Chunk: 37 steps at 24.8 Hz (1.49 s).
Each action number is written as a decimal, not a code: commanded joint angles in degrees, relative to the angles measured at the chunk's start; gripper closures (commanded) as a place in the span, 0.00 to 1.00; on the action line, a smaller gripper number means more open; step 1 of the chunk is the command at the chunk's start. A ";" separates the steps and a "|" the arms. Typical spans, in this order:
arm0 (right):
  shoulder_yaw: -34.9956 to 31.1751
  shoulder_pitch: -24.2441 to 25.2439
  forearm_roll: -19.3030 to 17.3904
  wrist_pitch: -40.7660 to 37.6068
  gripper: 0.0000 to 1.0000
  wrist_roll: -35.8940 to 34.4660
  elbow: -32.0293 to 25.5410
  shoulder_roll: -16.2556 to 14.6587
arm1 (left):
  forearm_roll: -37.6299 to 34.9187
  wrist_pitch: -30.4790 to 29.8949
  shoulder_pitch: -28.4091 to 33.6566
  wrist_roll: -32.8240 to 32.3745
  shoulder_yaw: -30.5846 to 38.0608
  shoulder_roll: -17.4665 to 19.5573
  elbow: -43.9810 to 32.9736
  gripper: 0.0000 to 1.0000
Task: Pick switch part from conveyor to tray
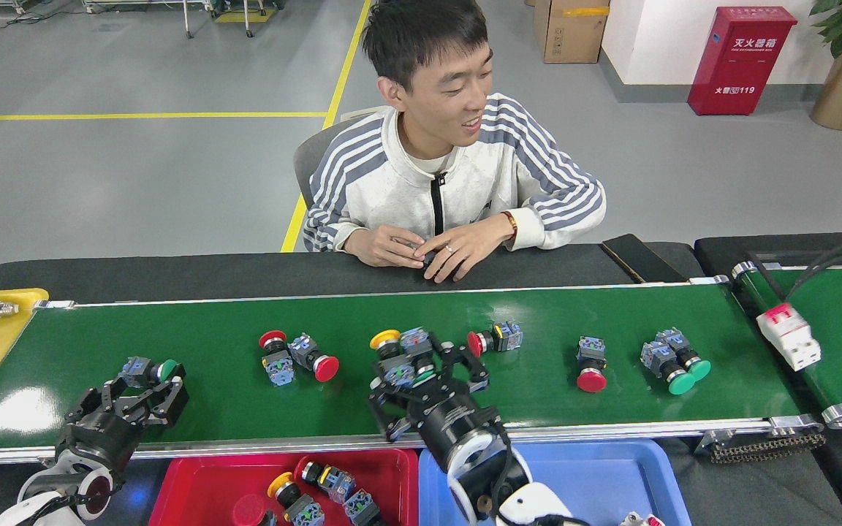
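Switch parts on the conveyor, a glossy green belt with silver side rails: stubby plastic bodies, blue-grey contact blocks, round mushroom caps. Yellow-capped switch part and a clustered one sit between the black fingers of the right gripper; contact unclear. Green-capped switch part lies at the left gripper fingertips; whether it is pinched is unclear. More parts along the belt: red pair, single red-capped, red mushroom, green pair. Near side: red tray holding several parts, blue tray. Far side: seated person, hands on black table.
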 commanded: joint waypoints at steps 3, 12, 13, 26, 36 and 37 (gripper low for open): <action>4.33 0.71 0.25 -0.62 0.00 0.08 -1.74 0.09 | 2.89 -9.21 12.48 0.22 -0.21 -0.19 -17.38 0.25; -4.37 7.12 0.08 2.98 0.00 -0.27 -11.76 -5.80 | 3.16 -9.21 21.62 0.39 -3.38 -5.81 -25.20 0.00; -7.27 10.11 0.08 5.27 0.00 -0.45 -13.61 -5.80 | 3.16 -9.21 21.62 0.39 -3.29 -5.81 -25.20 0.00; -26.08 16.97 -0.28 21.26 0.00 -10.38 -9.57 -5.36 | 2.63 6.35 20.92 0.75 8.57 -5.20 -24.59 0.00; -19.58 3.78 -0.45 21.26 0.00 -9.41 6.96 0.62 | 1.31 6.87 8.35 0.31 5.23 -0.98 -10.96 0.00; -18.96 2.73 -0.54 21.18 0.00 -8.18 8.36 0.71 | 0.17 7.40 5.54 0.31 3.65 -0.19 -7.80 0.00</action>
